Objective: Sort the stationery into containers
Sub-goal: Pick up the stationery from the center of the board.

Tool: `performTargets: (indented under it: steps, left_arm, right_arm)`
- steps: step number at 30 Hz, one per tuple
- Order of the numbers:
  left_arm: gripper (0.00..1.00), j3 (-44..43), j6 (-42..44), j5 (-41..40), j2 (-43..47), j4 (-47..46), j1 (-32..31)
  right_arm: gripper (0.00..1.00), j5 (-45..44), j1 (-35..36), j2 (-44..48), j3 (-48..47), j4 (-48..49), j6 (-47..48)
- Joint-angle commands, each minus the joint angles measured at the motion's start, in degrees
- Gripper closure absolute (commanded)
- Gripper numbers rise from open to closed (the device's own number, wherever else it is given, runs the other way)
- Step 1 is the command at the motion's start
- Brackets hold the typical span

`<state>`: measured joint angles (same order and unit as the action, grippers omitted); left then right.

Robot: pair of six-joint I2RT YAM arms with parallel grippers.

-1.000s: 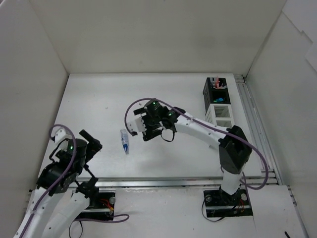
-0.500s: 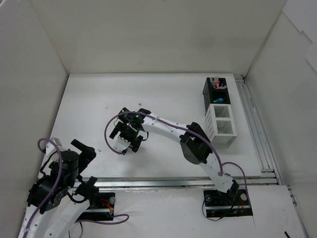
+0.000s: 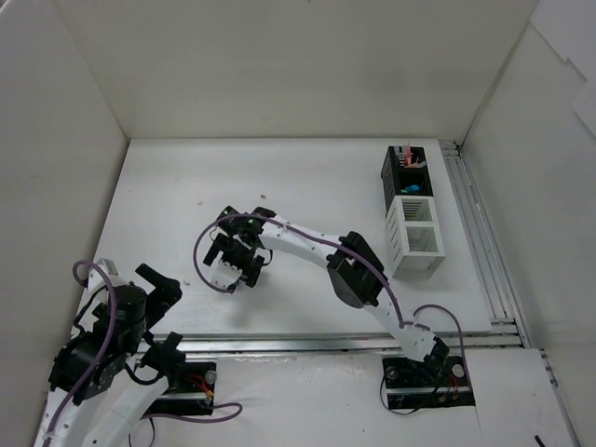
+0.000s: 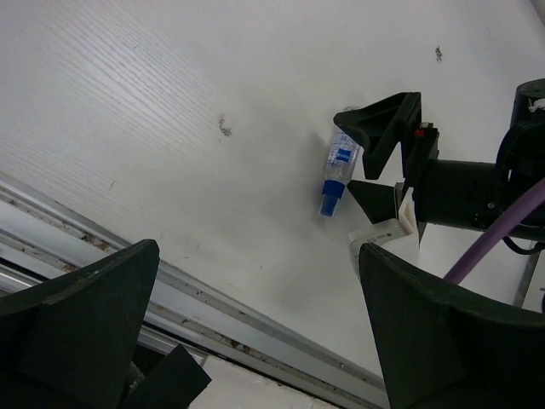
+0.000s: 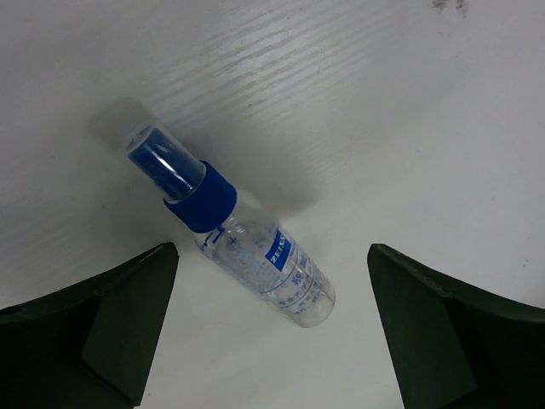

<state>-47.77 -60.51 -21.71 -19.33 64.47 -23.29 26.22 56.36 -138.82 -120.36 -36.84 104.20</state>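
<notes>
A small clear tube with a blue cap and blue label (image 5: 247, 247) lies flat on the white table. My right gripper (image 5: 272, 256) hangs open right over it, one finger on each side and neither touching it. In the left wrist view the tube (image 4: 339, 164) sits between the tips of the right gripper (image 4: 373, 162). From above, the right gripper (image 3: 237, 263) covers the tube. My left gripper (image 3: 163, 312) is open and empty at the near left edge, apart from the tube. The black container (image 3: 406, 170) holds a red pen (image 3: 407, 151). The white container (image 3: 416, 233) adjoins it.
An aluminium rail (image 4: 255, 319) runs along the table's near edge, below my left gripper (image 4: 264, 341). Another rail (image 3: 475, 233) runs down the right side past the containers. White walls close in the back and both sides. Small dark specks (image 4: 223, 128) mark the table.
My right arm swung left and came down over the tube, which showed uncovered a second ago. My left arm drew back slightly toward the near left corner.
</notes>
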Motion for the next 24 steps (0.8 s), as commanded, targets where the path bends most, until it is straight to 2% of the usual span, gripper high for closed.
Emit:
performTargets:
  steps: [1, 3, 4, 7, 10, 11, 13, 15, 16, 17, 21, 24]
  left_arm:
    - [0.01, -1.9, 0.6, -0.8, 0.8, -0.2, 0.3]
    - [0.01, -1.9, 0.3, -1.1, 1.7, -0.1, 0.3]
    - [0.01, -1.9, 0.1, -1.7, 2.0, 0.0, 0.3]
    - [0.01, -2.1, 0.3, -2.0, 3.0, 0.0, 0.3]
    - [0.01, -2.2, 1.0, -2.3, 3.4, -0.7, 0.3]
    - [0.01, -2.2, 1.4, -2.3, 3.5, -0.9, 0.3]
    - [0.01, -2.4, 1.7, -2.4, 3.5, -1.2, 0.3]
    - [0.01, -2.4, 1.9, -2.3, 3.3, -1.2, 0.3]
    - [0.01, -2.3, 1.9, -2.1, 3.3, -1.3, 0.3]
    - [0.01, -2.2, 2.0, -2.1, 3.4, -1.4, 0.3]
    - [0.01, -2.0, 2.0, -1.8, 4.2, -1.5, 0.3]
    - [0.01, -2.1, 2.1, -1.8, 5.1, -1.6, 0.3]
  right_arm:
    - [0.09, 0.1, 0.1, -2.8, -0.5, 2.0, -0.9]
    - [0.44, 0.1, 0.2, -3.4, -0.6, 3.8, -2.2]
    - [0.50, 0.1, 0.3, -4.1, -0.8, 5.3, -3.4]
    - [0.50, -0.8, 0.4, -5.3, -1.8, 6.3, -4.3]
    - [0.55, -1.9, 0.7, -6.2, -2.3, 6.7, -4.4]
    - [0.66, -2.1, 0.6, -6.5, -2.4, 6.7, -4.4]
    - [0.67, -2.6, 0.8, -6.9, -2.7, 6.8, -4.6]
    - [0.78, -2.9, 0.9, -7.2, -3.3, 6.8, -4.9]
    - [0.86, -2.9, 1.0, -7.4, -3.8, 6.8, -5.8]
    - [1.00, -2.9, 0.9, -7.4, -3.9, 6.8, -6.3]
    - [1.00, -3.9, 1.1, -6.9, -4.1, 6.9, -9.6]
    - [1.00, -2.8, 0.5, -5.8, -5.8, 7.4, -18.2]
